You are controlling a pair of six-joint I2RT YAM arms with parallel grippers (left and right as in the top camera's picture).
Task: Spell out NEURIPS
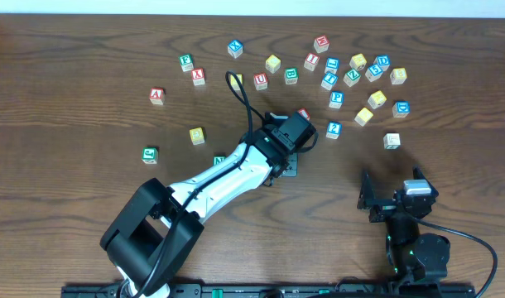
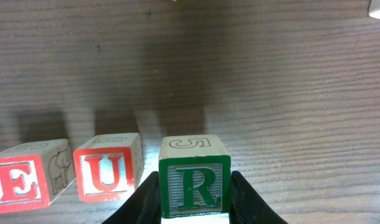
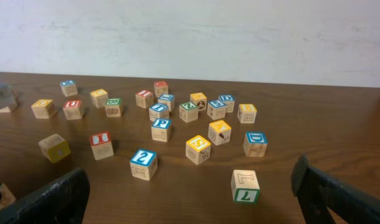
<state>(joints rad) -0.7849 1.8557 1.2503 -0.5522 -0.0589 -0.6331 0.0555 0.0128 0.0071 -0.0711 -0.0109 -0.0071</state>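
The left arm point(image 1: 228, 170) is stretched diagonally across the dark, wood-grained table point(image 1: 62, 190). The green R cube point(image 2: 194, 182) is pinched between the black fingers point(image 2: 140, 202) of the left gripper point(image 2: 195, 205). Just beside the R cube, the red U cube point(image 2: 107, 172) and then the red E cube point(image 2: 19, 183) are lined up; both are square-edged pale wood with printed faces. Well beyond the R cube, loose cubes point(image 1: 352, 79) are scattered. Well apart from the R cube, the right gripper point(image 1: 391, 194) is spread wide and empty.
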